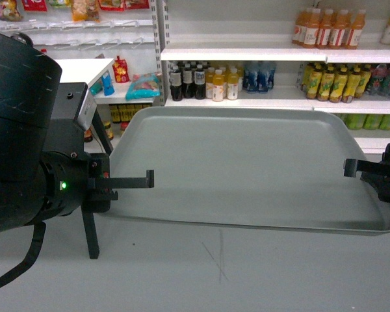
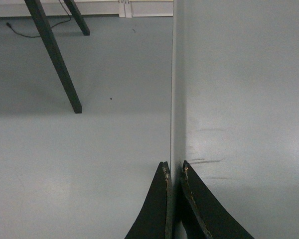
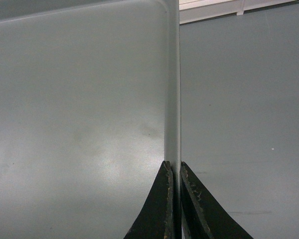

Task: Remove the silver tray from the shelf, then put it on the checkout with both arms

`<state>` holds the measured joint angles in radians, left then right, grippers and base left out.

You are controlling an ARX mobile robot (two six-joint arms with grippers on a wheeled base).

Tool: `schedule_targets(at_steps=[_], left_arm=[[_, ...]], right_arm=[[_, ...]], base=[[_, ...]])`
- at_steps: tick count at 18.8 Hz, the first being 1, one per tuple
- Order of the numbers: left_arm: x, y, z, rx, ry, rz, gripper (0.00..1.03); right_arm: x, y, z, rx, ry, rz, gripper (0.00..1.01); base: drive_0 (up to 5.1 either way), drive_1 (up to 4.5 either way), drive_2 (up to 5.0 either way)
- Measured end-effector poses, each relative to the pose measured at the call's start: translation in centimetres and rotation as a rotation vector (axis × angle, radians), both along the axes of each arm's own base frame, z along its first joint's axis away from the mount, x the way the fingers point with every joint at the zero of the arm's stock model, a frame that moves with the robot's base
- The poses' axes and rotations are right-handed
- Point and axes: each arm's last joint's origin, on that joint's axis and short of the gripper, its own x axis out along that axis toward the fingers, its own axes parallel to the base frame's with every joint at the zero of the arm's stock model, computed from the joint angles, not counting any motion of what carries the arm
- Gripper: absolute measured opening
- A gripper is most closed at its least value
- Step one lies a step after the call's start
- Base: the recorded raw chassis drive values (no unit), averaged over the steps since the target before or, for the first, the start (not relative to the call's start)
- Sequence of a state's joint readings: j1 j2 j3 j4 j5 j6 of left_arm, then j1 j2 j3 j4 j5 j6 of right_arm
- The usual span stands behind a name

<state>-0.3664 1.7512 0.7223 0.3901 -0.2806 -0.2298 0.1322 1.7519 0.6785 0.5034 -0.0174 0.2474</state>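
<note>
I have the tray [image 1: 247, 169] up in the air between the two arms, clear of the shelves [image 1: 247, 53] stocked with bottles [image 1: 205, 81] behind it and hanging over bare grey floor [image 1: 214, 273]. The left gripper [image 2: 173, 172] has its jaws pinched narrow on the tray's left rim, and the right gripper [image 3: 174, 169] has its jaws pinched the same way on the right rim; both wrist views show the thin rim caught between the tips. The tray sits roughly level, its right end perhaps a touch lower. So I judge the lift-off done and the carry in hand. The checkout is partly in view at the left, behind the left arm. Next I need to turn the base toward it, keeping both arms at matched height and spacing so the rim does not slip or twist out of either pinch.
</note>
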Motion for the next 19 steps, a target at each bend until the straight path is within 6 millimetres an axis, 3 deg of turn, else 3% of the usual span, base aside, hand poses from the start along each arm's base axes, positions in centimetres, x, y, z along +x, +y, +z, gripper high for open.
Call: schedule_targets(at_steps=[3,19], left_arm=[[-0.04,0.01,-0.07,0.002,0.008,0.000,0.03],[-0.04,0.00,-0.07,0.003,0.008,-0.001,0.03]], right_arm=[[-0.02,-0.01,-0.04,0.000,0.005,0.000,0.02],[-0.03,-0.02,-0.05,-0.001,0.008,-0.001,0.02]], base=[[0.1,-4.20,4.5],[-5.0,2.47,2.5]])
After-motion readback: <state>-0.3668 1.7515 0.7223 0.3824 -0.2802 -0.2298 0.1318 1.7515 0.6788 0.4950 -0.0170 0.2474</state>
